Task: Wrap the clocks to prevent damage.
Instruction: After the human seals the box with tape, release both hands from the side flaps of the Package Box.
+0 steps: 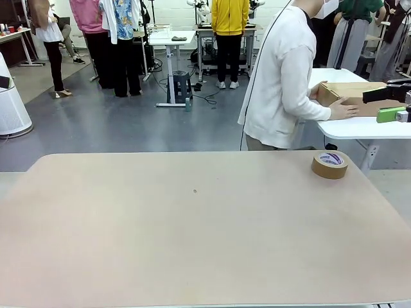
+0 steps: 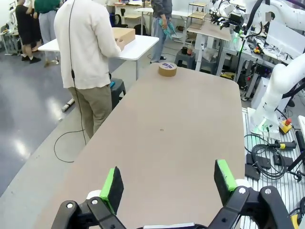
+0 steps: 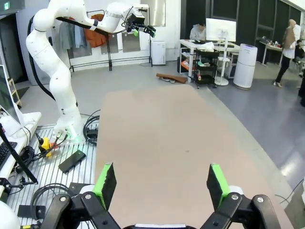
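Front view: we see the beige table (image 1: pixel 192 224) with one brown tape roll (image 1: pixel 329 164) lying flat near its far right corner. Behind the table a person (image 1: pixel 282 77) in a white top stands turned to a white side table (image 1: pixel 359 125), with both hands (image 1: pixel 343 110) on a cardboard box (image 1: pixel 350 96) that rests there. We cannot tell where the clocks are.

Left wrist view: our left gripper (image 2: pixel 169 183) hangs above the near end of the table (image 2: pixel 190 143), its two green pads (image 2: pixel 113 187) wide apart and holding nothing. The tape roll (image 2: pixel 167 69) lies at the far end, well apart from the gripper. The person (image 2: pixel 88 52) stands beside the table's left edge, at the box (image 2: pixel 123 34).

Right wrist view: our right gripper (image 3: pixel 162 183) is also spread open, with nothing between its pads (image 3: pixel 106 182), above the bare table (image 3: pixel 167 138). Farther off, the left arm (image 3: pixel 59 71) rises from its base with its gripper (image 3: pixel 143 29) held high in the air.
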Motion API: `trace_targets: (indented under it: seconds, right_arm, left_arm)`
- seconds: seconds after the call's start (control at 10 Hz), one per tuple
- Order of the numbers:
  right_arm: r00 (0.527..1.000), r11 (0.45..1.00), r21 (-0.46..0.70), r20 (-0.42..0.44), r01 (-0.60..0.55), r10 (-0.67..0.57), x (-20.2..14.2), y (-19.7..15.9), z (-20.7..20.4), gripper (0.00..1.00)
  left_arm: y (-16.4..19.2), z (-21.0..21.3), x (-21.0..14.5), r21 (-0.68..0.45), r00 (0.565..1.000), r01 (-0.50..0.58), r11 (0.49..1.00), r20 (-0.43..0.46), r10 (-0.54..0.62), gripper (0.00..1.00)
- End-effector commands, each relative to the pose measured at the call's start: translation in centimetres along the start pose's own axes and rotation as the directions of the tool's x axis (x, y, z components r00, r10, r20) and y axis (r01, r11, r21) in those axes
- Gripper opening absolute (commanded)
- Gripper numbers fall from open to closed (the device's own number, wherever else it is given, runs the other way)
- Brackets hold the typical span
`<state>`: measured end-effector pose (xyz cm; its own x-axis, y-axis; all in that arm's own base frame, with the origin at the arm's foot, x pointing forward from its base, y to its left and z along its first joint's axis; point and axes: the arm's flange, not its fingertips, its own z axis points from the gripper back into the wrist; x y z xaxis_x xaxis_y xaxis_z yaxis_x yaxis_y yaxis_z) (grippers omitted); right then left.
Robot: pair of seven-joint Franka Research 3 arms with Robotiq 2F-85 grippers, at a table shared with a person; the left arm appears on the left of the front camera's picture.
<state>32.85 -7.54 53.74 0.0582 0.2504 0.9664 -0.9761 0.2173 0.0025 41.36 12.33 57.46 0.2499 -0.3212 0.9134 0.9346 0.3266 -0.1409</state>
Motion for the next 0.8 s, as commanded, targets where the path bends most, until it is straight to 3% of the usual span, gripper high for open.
trace_targets:
  seconds: [0.0,0.7]
  right_arm:
    - [1.0,1.0,-0.003,0.006,-0.012,0.012,-0.03,-0.08,0.19,1.0]
    - [1.0,1.0,-0.003,0.006,-0.012,0.012,-0.03,-0.08,0.19,1.0]
  left_arm:
    - [-0.08,0.06,0.1,-0.008,1.0,-0.001,1.0,0.017,0.001,1.0]
    - [-0.08,0.06,0.1,-0.008,1.0,-0.001,1.0,0.017,0.001,1.0]
